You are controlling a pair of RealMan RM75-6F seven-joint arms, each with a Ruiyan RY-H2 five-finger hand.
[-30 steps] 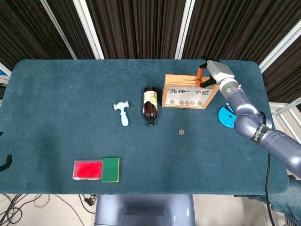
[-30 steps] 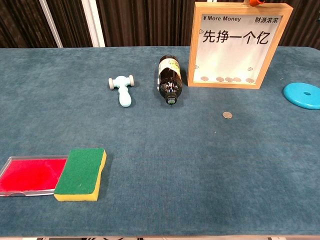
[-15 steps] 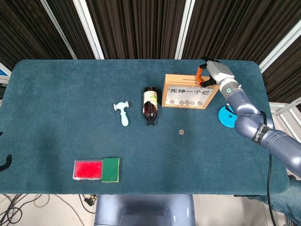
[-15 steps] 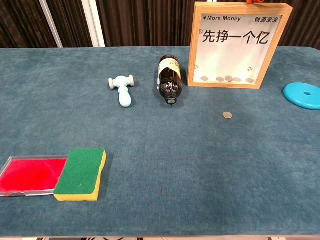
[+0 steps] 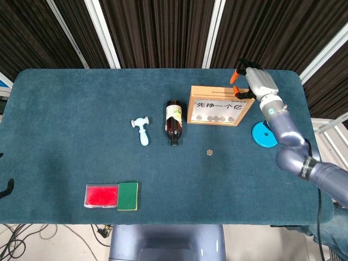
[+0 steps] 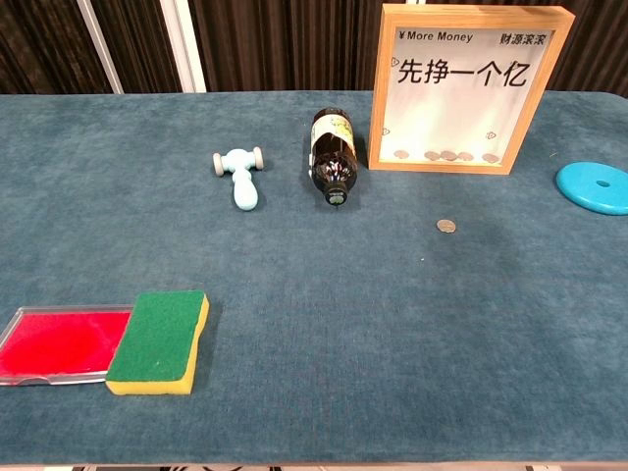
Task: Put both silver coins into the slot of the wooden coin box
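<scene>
The wooden coin box (image 5: 193,104) stands upright at the back right of the table; in the chest view its frame (image 6: 379,88) fills the top right, and several coins lie along the bottom behind its window. One silver coin (image 5: 209,153) (image 6: 446,226) lies flat on the cloth in front of the box. My right hand (image 5: 253,82) hovers just past the box's top right corner, orange fingertips (image 5: 235,76) apart, with nothing visible between them. The chest view does not show this hand. My left hand's black fingertips show at the left edge of the head view.
A brown bottle (image 5: 173,120) (image 6: 333,157) lies left of the box, a pale blue toy hammer (image 5: 142,129) (image 6: 239,177) further left. A blue disc (image 5: 264,135) (image 6: 595,186) sits right of the box. A red tray (image 5: 101,196) and green sponge (image 5: 128,196) lie front left.
My right hand has lifted off the box's top edge and drifted to the right and back. Its orange fingertips have left the top of the chest view. The coin on the cloth has not moved.
</scene>
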